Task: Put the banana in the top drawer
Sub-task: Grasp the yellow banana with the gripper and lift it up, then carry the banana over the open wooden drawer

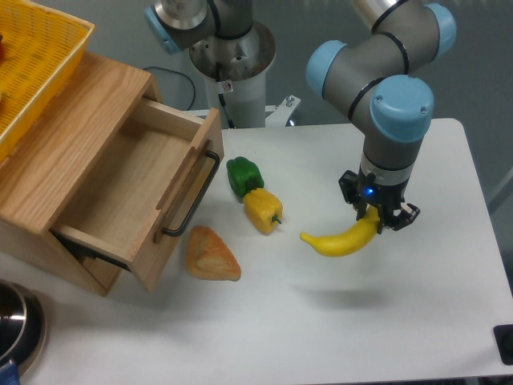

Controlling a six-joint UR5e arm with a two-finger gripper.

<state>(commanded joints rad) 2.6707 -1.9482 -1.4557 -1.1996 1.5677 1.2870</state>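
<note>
White table (385,321), grey wall behind; end effector (377,218) clamped on banana (341,241), lifted above surface; top drawer (144,192) open.

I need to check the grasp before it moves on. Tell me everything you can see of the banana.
The banana is smooth, curved, all yellow and plastic-looking. Its right end is clamped in the gripper; the rest points left and slightly down. Its shadow on the white table suggests it hangs above the surface, right of the yellow pepper.

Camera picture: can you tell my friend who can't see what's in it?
A robot arm's pincer holds a yellow banana by one end above a white table. To the left, a wooden top drawer stands open, with green pepper, yellow pepper and bread nearby.
</note>
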